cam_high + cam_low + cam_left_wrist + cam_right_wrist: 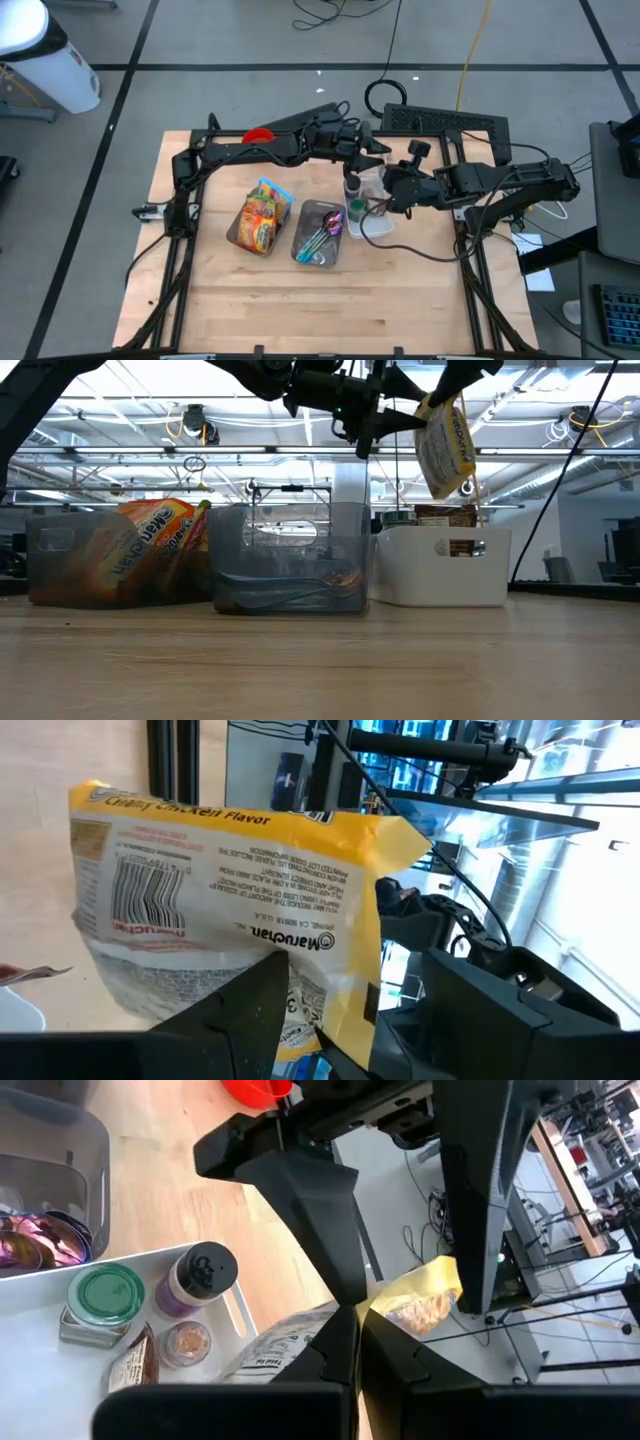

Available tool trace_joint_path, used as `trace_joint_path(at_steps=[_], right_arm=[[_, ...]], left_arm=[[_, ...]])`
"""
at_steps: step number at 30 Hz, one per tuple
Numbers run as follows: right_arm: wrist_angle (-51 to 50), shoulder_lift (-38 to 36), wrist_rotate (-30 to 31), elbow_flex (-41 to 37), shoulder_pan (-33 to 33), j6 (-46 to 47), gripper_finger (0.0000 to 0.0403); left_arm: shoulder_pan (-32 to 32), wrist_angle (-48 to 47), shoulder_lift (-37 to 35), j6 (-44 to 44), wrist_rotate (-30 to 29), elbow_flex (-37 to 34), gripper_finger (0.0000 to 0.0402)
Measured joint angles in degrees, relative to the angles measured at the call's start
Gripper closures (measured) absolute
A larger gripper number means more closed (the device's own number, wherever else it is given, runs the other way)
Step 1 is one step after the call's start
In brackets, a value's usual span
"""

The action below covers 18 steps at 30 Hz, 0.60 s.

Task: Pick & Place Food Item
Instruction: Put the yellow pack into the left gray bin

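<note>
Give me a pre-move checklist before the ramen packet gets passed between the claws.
1. Right claw shut on the ramen packet: ok.
2. Packet lifted above the white bin: ok.
3. Left claw open, fingers either side of the packet: ok.
4. Left claw gripping the packet: not ok, not closed yet.
5. Noodle bin has room for another packet: cannot tell.
6. Middle bin clear of the arms: ok.
</note>
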Motion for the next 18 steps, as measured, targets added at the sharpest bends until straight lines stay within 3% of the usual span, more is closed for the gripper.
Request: trace_joint_path(at_steps=[7,18], right_arm=[[0.0,0.0,-1.9,0.0,-0.1,-0.8,0.0403],[-0.2,0.0,-3.6,0.0,-0.5,-0.2,0.0403]], left_arm=[[0.0,0.0,0.0,0.3,1.0,0.0,0.018],[0.0,0.9,0.0,1.9,1.3,0.0,0.0319]])
